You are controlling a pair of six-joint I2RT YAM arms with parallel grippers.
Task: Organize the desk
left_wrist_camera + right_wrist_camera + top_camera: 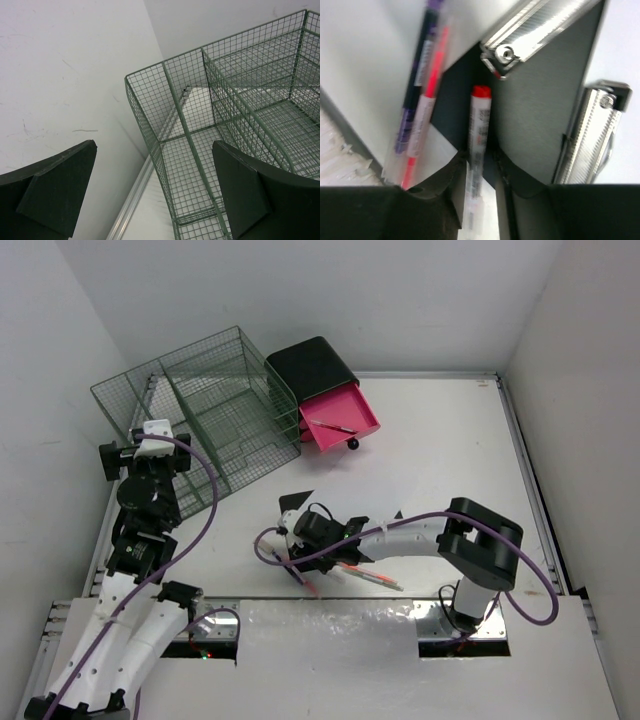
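The right gripper [477,172] was closing around a red-capped pen [480,120], whose lower end was hidden between the blurred pads. Two more pens [422,100] lay just beside it, their tops cut off, on the desk [450,450] that spread beneath both arms. The left gripper [155,192] stood wide apart, holding nothing, before the green wire rack [240,90], which was partly out of frame.

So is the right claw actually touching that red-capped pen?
Not gripping it yet. The right wrist view shows the right gripper still closing around the red-capped pen.
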